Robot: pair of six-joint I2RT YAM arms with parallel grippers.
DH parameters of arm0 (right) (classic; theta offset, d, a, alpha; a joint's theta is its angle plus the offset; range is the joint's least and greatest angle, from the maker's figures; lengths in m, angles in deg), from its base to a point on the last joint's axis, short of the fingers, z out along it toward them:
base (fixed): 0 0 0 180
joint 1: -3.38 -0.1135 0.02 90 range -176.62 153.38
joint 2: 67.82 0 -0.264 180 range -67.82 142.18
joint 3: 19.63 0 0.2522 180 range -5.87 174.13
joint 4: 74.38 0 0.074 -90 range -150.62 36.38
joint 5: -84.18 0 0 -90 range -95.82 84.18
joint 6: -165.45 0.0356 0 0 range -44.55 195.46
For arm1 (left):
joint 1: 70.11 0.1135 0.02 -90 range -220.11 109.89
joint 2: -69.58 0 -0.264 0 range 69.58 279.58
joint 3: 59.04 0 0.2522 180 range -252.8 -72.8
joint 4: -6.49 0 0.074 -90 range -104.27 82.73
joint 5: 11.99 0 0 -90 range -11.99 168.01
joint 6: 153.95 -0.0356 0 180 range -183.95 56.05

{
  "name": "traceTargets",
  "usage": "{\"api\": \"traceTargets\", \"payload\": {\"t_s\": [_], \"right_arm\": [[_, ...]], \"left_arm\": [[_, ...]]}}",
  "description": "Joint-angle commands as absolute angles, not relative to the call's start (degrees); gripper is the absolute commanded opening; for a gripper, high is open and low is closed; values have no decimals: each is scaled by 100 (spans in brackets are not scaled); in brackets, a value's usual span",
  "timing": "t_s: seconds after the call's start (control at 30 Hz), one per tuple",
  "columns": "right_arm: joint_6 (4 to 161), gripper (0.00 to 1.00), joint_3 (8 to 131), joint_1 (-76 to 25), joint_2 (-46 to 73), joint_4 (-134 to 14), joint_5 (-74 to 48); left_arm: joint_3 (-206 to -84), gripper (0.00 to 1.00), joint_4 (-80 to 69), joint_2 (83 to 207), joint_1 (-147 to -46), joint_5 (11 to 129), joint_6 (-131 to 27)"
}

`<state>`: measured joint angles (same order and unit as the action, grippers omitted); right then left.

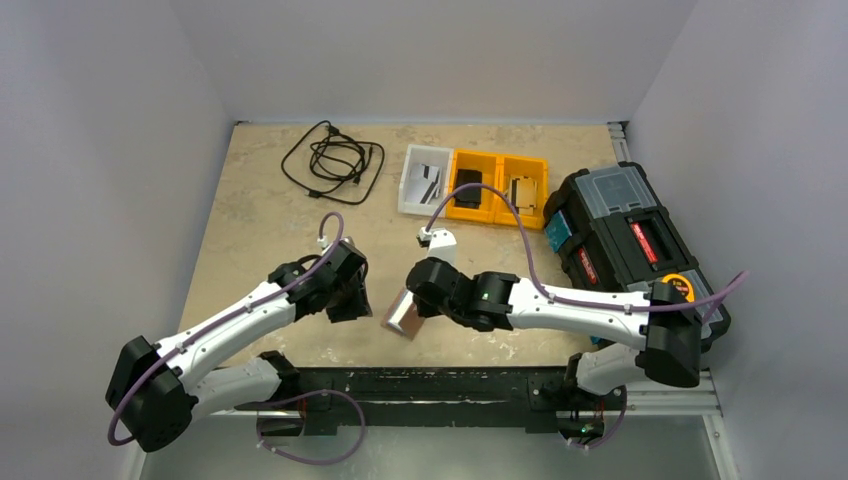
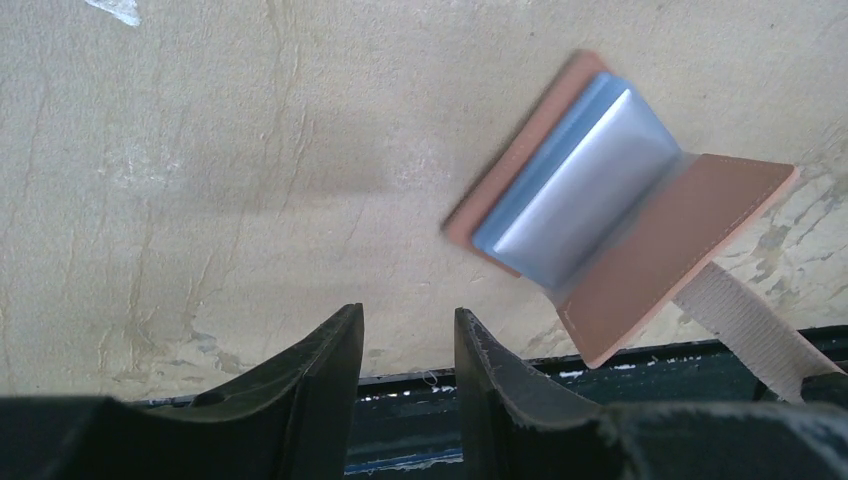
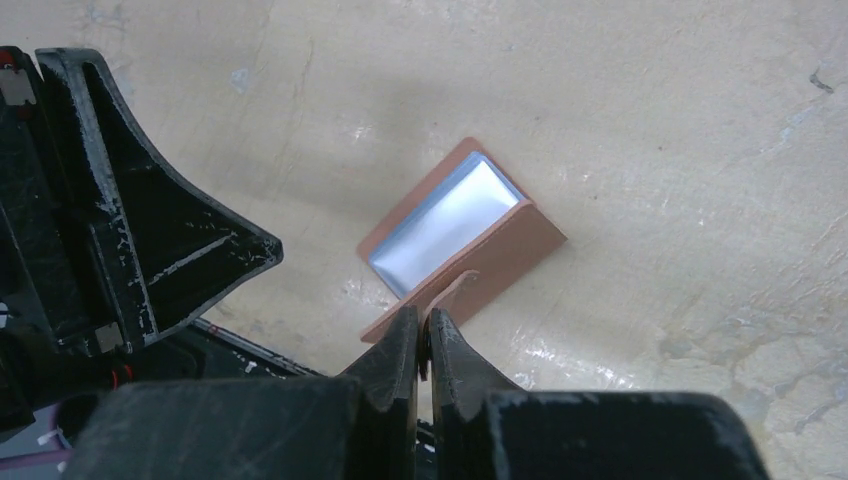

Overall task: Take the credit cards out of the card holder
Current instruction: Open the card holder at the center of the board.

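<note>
You have not got a card out yet: the light blue layer beneath and the grey-silver one on top are plastic sleeves in the card holder [image 2: 680, 250]. It lies near the front edge of the counter [image 1: 260, 220] with its flap half open. So opening is still under way, and drawing out each card comes after. Your right claw [image 3: 425, 335] is pinched shut on a pale strap [image 2: 745, 330] coming off the holder's near edge, so the holder sits directly ahead of those fingertips and is joined to them through the strap. Your left claw [image 2: 408, 330] hangs over bare counter, jaws parted and empty. In its own view the holder is ahead and off to the right, near but clearly apart. I judge that arm must close in on the holder.
</note>
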<state>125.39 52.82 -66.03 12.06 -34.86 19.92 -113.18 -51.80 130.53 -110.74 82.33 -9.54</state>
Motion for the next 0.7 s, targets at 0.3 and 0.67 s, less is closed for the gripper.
{"api": "traceTargets", "payload": {"t_s": [0.3, 0.67], "right_arm": [[12766, 0, 4717, -6106, 784, -2829, 2118], [12464, 0, 3477, -4918, 840, -3493, 1527]], "left_arm": [[-11277, 38, -5020, 13117, -11055, 8161, -1023], [-11611, 37, -4556, 13935, -11389, 7905, -975]]}}
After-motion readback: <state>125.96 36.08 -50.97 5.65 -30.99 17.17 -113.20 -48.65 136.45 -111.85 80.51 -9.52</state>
